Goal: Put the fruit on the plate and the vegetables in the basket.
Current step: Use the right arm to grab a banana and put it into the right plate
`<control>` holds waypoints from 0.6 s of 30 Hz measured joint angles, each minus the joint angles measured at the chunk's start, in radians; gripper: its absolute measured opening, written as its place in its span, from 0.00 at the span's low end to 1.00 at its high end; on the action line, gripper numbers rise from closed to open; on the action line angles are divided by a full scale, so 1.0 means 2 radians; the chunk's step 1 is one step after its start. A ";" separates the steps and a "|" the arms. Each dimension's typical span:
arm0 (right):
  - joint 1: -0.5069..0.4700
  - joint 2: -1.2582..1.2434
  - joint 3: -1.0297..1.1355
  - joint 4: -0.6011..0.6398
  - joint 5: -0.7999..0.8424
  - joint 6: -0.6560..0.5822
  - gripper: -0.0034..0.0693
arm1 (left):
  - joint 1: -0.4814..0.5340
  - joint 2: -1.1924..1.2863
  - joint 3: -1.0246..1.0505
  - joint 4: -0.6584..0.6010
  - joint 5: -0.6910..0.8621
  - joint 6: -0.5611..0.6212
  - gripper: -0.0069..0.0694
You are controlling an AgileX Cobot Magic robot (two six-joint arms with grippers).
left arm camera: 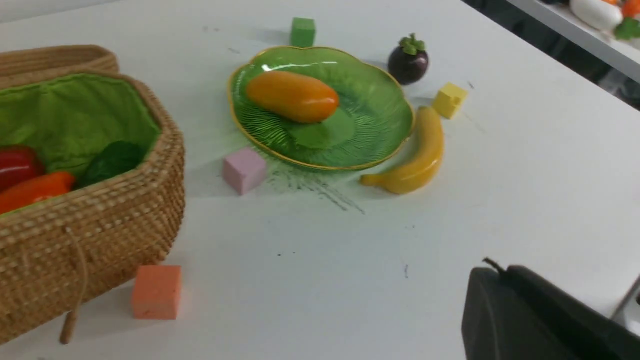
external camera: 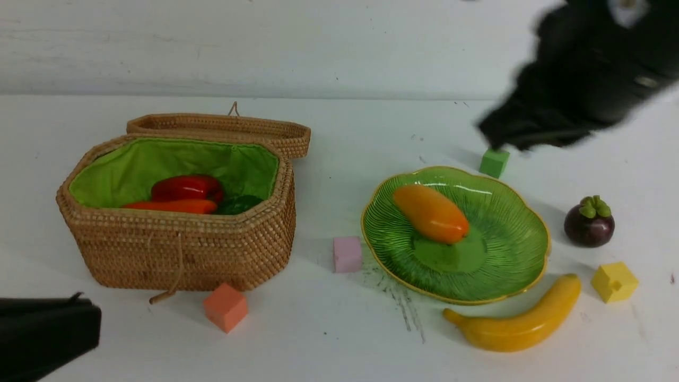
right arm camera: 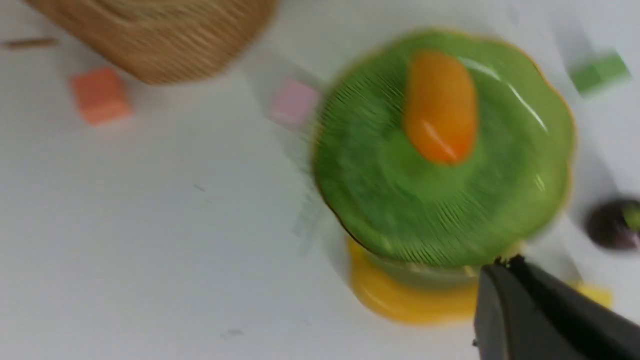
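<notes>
An orange-yellow mango (external camera: 431, 213) lies on the green plate (external camera: 509, 249). The banana (external camera: 517, 322) rests on the table just in front of the plate, and the purple mangosteen (external camera: 589, 221) stands to its right. Inside the open wicker basket (external camera: 180, 246) lie a red pepper (external camera: 186, 188), an orange carrot (external camera: 172, 206) and a dark green piece (external camera: 238, 204). My right gripper (external camera: 490, 132) hangs blurred above the back right of the plate, shut and holding nothing. My left gripper (external camera: 87, 313) is raised at the front left, shut and holding nothing.
Foam cubes lie about: green (external camera: 494, 162) behind the plate, pink (external camera: 347, 254) between basket and plate, orange (external camera: 225, 306) in front of the basket, yellow (external camera: 614, 281) by the banana. The basket's lid (external camera: 223, 127) is folded back behind it.
</notes>
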 joint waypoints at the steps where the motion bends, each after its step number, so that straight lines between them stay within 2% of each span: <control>1: -0.028 -0.021 0.044 -0.002 0.000 0.024 0.08 | 0.000 0.000 0.000 -0.005 -0.001 0.006 0.07; 3: -0.080 -0.046 0.121 0.006 -0.004 0.068 0.14 | 0.000 0.000 0.000 -0.012 -0.004 0.014 0.07; 5: -0.133 -0.055 0.195 0.044 -0.036 0.110 0.23 | 0.000 0.000 0.000 -0.014 -0.006 0.018 0.07; 9: -0.200 -0.035 0.293 0.149 -0.126 0.139 0.50 | 0.000 0.000 0.000 -0.015 -0.008 0.018 0.07; 10: -0.210 -0.021 0.310 0.176 -0.163 0.139 0.59 | 0.000 0.000 0.000 -0.015 -0.008 0.019 0.07; 11: -0.211 -0.019 0.315 0.184 -0.168 0.139 0.62 | 0.000 0.000 0.000 -0.015 -0.008 0.019 0.07; 12: -0.218 0.002 0.324 0.203 -0.203 0.134 0.71 | 0.000 0.000 0.000 -0.016 -0.008 0.019 0.07; 14: -0.220 0.029 0.327 0.215 -0.259 0.129 0.83 | 0.000 0.000 0.000 -0.017 -0.008 0.019 0.08; 18: -0.220 0.065 0.327 0.222 -0.319 0.128 0.90 | 0.000 0.000 0.000 -0.018 -0.009 0.019 0.08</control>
